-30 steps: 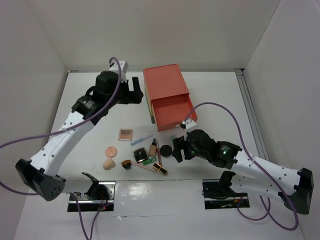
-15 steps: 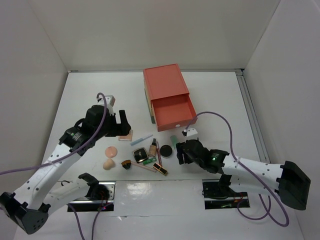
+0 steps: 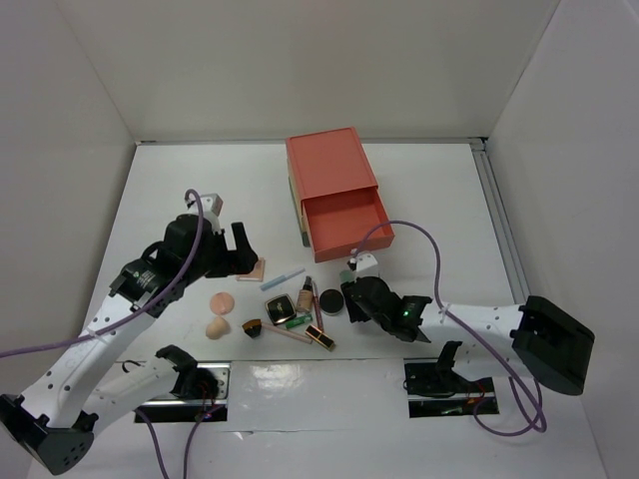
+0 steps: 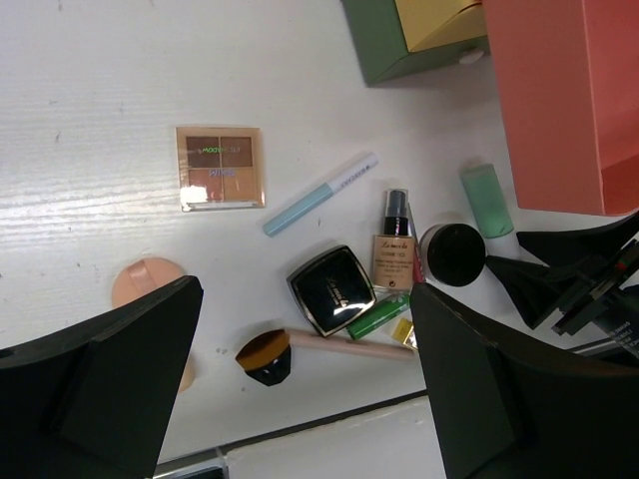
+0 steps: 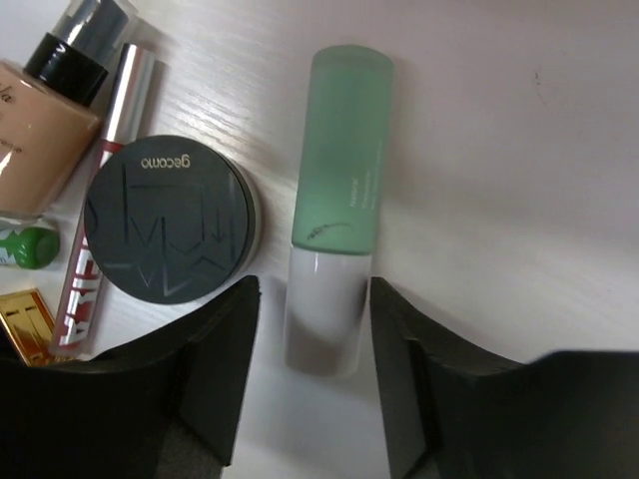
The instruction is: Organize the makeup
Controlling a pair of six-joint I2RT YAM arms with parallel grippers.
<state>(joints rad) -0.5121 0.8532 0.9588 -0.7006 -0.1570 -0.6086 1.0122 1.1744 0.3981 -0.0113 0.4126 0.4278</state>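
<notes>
Right wrist view: the mint tube [image 5: 334,190] lies flat on the bench [image 5: 519,150], at three o'clock from a round black compact [image 5: 168,218]. Its long axis runs twelve to six, with the green end at twelve and the white cap at six. The right fingers [image 5: 210,389] stand apart astride the cap. They should close squarely across it, clear of the compact. The left fingers [image 4: 100,389] are wide apart.
</notes>
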